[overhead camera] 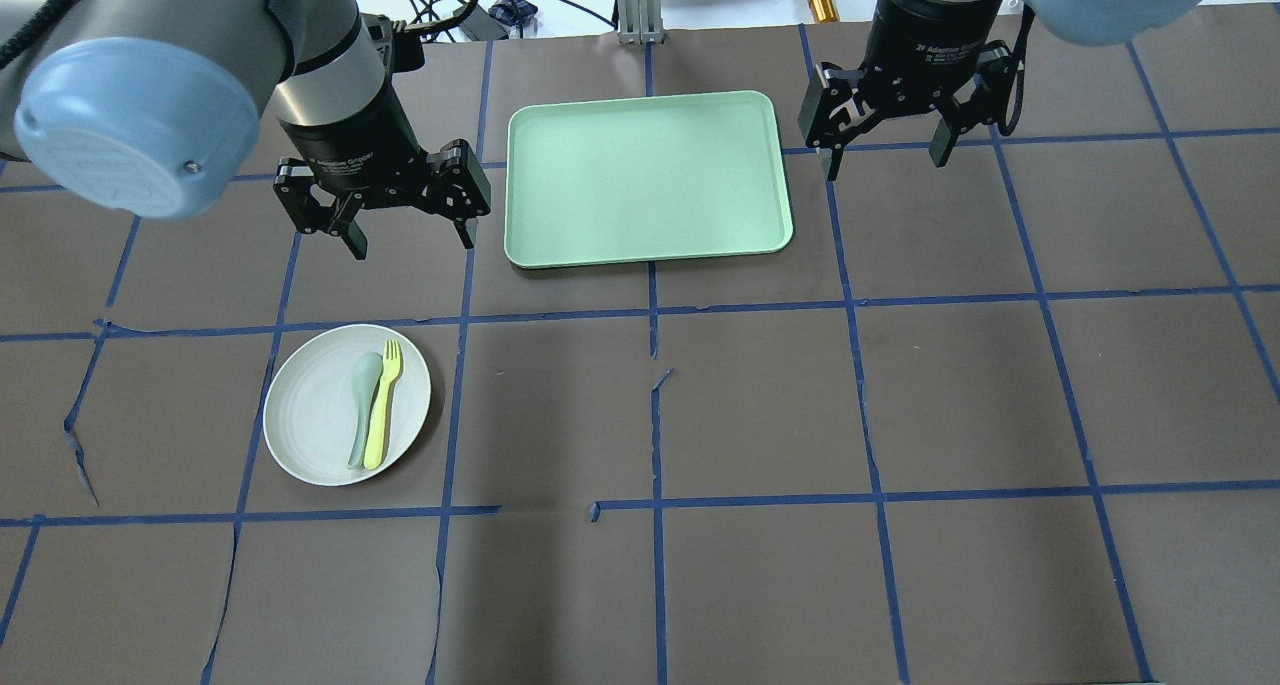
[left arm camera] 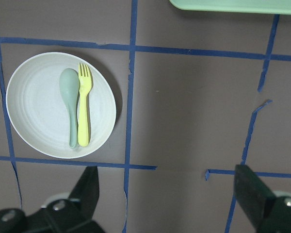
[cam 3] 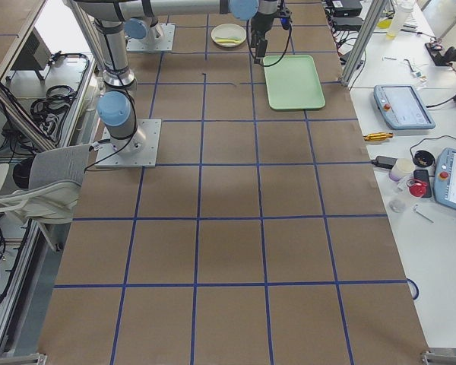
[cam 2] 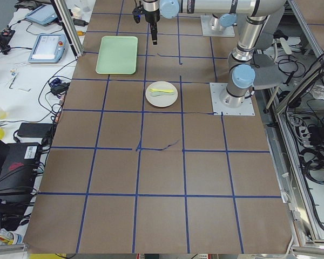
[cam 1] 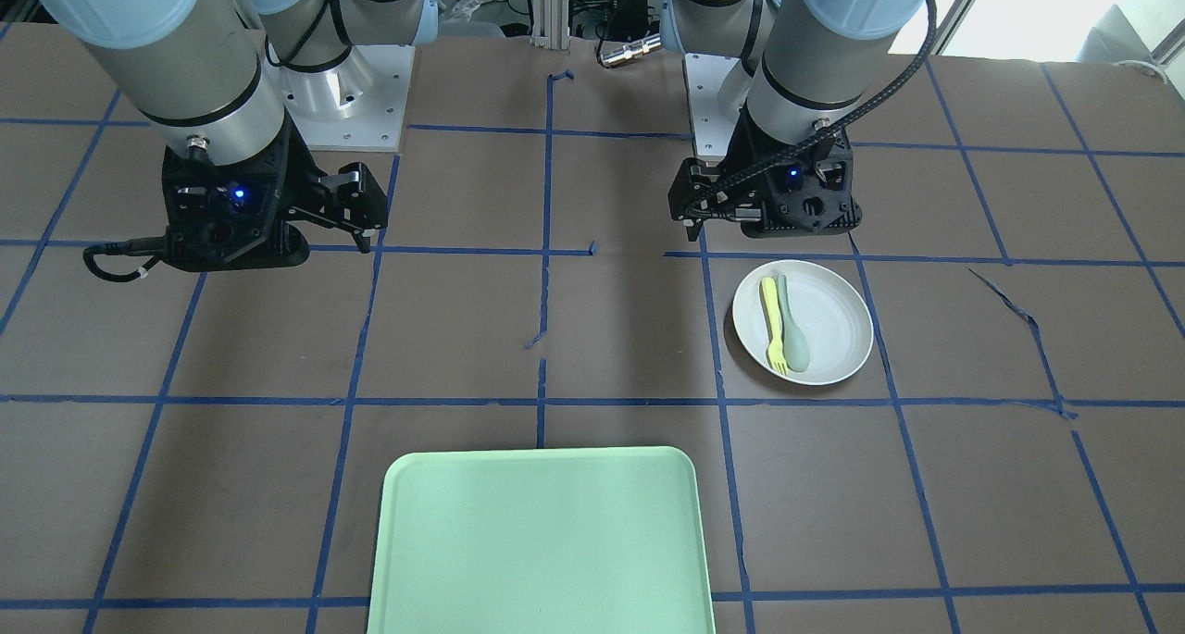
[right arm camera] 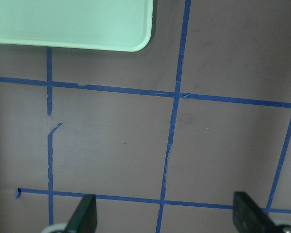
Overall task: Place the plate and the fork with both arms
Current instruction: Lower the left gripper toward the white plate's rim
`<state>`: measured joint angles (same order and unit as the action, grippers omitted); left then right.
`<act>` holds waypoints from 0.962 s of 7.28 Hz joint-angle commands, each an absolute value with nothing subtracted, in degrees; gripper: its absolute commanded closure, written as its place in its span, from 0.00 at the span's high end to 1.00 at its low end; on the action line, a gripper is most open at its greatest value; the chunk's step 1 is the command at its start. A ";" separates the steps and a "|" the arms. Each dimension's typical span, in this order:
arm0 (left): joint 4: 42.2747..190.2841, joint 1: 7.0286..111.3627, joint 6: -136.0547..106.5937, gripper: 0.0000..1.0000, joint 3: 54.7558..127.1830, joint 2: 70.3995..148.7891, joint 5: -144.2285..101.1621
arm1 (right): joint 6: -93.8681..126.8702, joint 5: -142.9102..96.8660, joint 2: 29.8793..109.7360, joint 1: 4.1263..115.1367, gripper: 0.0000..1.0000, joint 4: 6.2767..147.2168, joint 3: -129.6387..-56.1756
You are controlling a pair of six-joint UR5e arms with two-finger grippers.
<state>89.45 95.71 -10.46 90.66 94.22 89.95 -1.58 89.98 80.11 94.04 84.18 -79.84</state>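
My spread left hand [overhead camera: 410, 237] hangs high beside the plate [overhead camera: 310, 410], its fork [overhead camera: 383, 405] lying outside my open jaws; my spread right hand [overhead camera: 885, 162] is well apart.

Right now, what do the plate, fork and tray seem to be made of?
The plate: probably plastic, matte white, faint concentric rings. The fork: plastic, dull pale yellow, no metallic shine. The tray: seemingly plastic, matte mint green, evenly coloured.

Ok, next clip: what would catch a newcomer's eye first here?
The mint-green tray lies across from the robot, flanked by the open left gripper and open right gripper. On the robot's left, a white plate carries a yellow fork and a grey-green spoon side by side.
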 commanded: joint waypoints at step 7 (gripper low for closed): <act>88.86 95.54 -10.37 1.00 90.79 94.14 89.91 | -1.32 90.00 79.81 94.04 1.00 85.42 -79.89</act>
